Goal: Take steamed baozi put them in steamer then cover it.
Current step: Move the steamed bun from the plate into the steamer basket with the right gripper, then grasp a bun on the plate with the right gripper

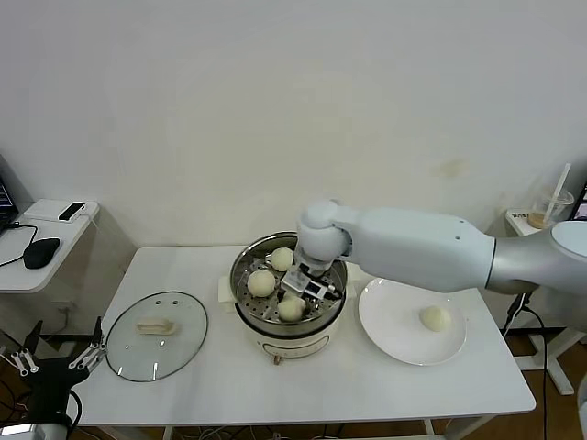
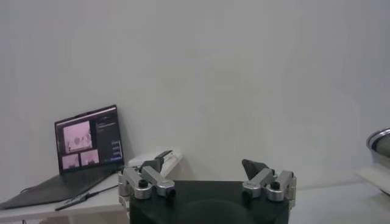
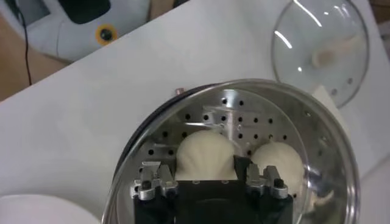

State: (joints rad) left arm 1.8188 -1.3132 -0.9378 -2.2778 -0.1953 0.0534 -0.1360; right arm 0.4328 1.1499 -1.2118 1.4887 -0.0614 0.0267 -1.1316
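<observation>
Baozi look soft, light and easily dented. Left end effector [image 2: 207,182] waits apart, off the table. Right end effector [image 1: 304,285] clamps one bun [image 3: 206,153] by its sides inside the steamer [image 1: 246,275]; the last baozi [image 1: 435,318] sits on the plate [image 1: 385,330].

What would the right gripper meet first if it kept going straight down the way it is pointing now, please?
The right gripper points down into the steamer, shut on a baozi. Going straight on, that bun would probably meet the perforated tray first, beside another baozi; the remaining depth is unclear.
</observation>
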